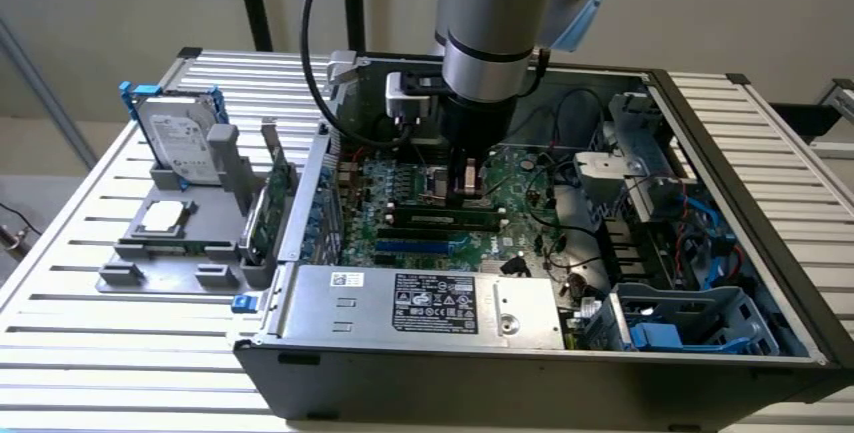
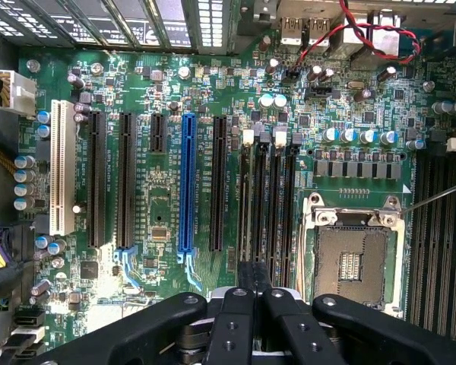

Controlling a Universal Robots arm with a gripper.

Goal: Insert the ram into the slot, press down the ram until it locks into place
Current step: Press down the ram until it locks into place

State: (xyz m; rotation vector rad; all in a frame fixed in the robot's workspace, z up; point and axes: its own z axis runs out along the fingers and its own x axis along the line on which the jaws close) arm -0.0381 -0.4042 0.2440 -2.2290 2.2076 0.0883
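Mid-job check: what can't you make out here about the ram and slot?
- Exterior view: whether the ram is locked; its end clips are too small.
- Exterior view: whether the gripper touches the ram; the contact point is too small.
- Wrist view: near ends of the slots, hidden behind the gripper.

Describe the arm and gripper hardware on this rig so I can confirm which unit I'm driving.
The arm is a silver-grey cylinder with light blue joint caps. A thick black cable loops down beside it to a white connector box at the wrist. The gripper is matte black, with jointed linkage bars fixed by round bolts.
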